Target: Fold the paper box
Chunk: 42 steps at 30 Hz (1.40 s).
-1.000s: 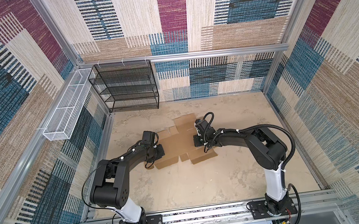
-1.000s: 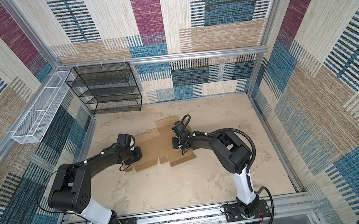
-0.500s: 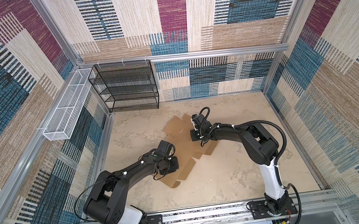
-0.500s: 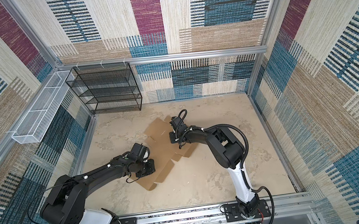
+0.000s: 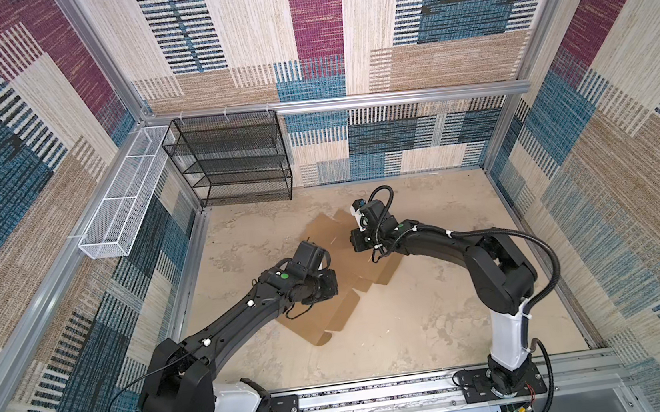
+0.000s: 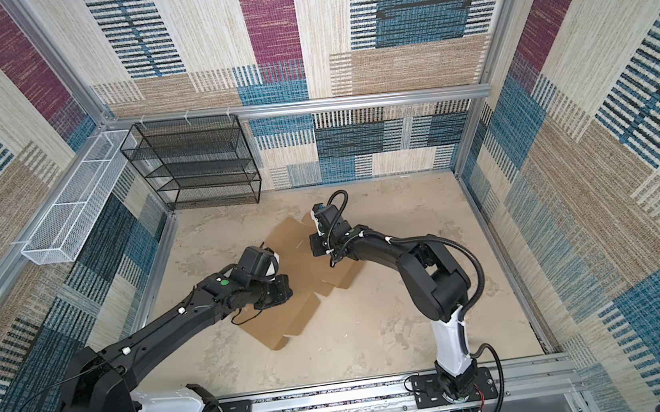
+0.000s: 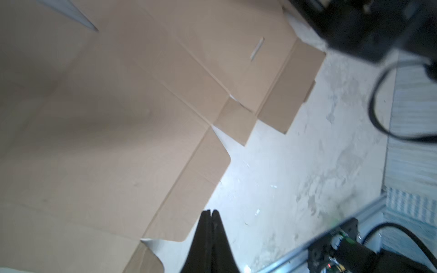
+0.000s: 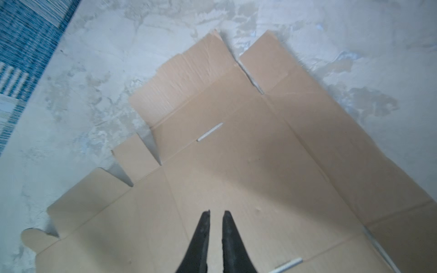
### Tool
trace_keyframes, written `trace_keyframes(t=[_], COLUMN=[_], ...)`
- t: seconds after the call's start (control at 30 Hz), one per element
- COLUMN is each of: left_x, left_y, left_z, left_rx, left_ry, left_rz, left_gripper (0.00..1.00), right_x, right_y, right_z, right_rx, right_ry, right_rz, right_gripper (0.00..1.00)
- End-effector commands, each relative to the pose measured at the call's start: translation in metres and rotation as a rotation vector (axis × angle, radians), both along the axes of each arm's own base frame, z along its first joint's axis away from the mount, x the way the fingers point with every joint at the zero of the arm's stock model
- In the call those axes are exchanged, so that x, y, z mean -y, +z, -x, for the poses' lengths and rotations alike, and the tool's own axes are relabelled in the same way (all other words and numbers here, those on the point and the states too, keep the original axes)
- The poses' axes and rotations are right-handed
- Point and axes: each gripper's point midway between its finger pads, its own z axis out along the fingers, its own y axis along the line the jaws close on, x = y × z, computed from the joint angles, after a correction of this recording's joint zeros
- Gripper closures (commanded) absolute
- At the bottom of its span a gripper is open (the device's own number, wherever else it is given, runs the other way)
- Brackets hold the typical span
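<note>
- In both top views, the box (image 5: 323,320) is partly hidden by the left arm (image 5: 247,312) and right arm (image 5: 432,242).
- In the left wrist view, it is cut off and blurred.

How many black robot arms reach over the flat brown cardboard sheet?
2. Left gripper at the left side of the cardboard sheet; right gripper over its far end. None seems hidden.

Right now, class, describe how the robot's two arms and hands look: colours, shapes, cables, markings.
The left arm and right arm are matte black, each with a white link near its base. A green dot marks the left; a ribbed black hose loops along the right. The left hand and right hand end in two slim, tapering black fingers.
</note>
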Motion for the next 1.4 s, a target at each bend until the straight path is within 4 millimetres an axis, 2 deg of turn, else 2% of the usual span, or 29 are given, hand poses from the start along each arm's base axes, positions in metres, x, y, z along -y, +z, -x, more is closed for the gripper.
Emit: trace_keyframes(t=[0.0,0.13,0.23,0.4,0.57,0.7,0.9,1.07,1.27,1.37], left_x=[-0.039,-0.064,-0.073,-0.083,-0.085,-0.085,-0.075,-0.065,-0.025,-0.005], left_y=[-0.011,-0.034,-0.052,-0.073,-0.088,-0.101,-0.126,-0.135,-0.129,-0.121], left_z=[-0.007,-0.017,-0.019,-0.016,-0.003,0.01,0.034,0.051,0.074,0.084], left_rx=[0.014,-0.017,-0.049,-0.079,-0.12,-0.16,-0.247,-0.287,-0.302,-0.3], left_ry=[0.002,0.031,0.043,0.068,0.088,0.098,0.108,0.098,0.013,-0.027], left_rz=[-0.189,-0.255,-0.271,-0.291,-0.274,-0.252,-0.162,-0.136,-0.106,-0.081], left_gripper=[1.0,1.0,1.0,1.0,1.0,1.0,1.0,1.0,1.0,1.0], right_x=[0.014,0.035,0.047,0.054,0.055,0.056,0.058,0.056,0.05,0.055], right_y=[0.011,0.009,0.003,-0.025,-0.054,-0.073,-0.101,-0.109,-0.105,-0.099], right_z=[0.013,0.035,0.042,0.039,0.034,0.038,0.039,0.033,0.009,-0.003], right_rx=[0.008,-0.017,-0.026,-0.07,-0.123,-0.158,-0.198,-0.197,-0.154,-0.129], right_ry=[-0.05,-0.107,-0.143,-0.165,-0.182,-0.189,-0.2,-0.191,-0.157,-0.169], right_rz=[-0.019,-0.025,-0.001,0.05,0.069,0.071,0.092,0.099,0.108,0.147], right_gripper=[0.85,0.84,0.84,0.84,0.86,0.86,0.87,0.87,0.87,0.87])
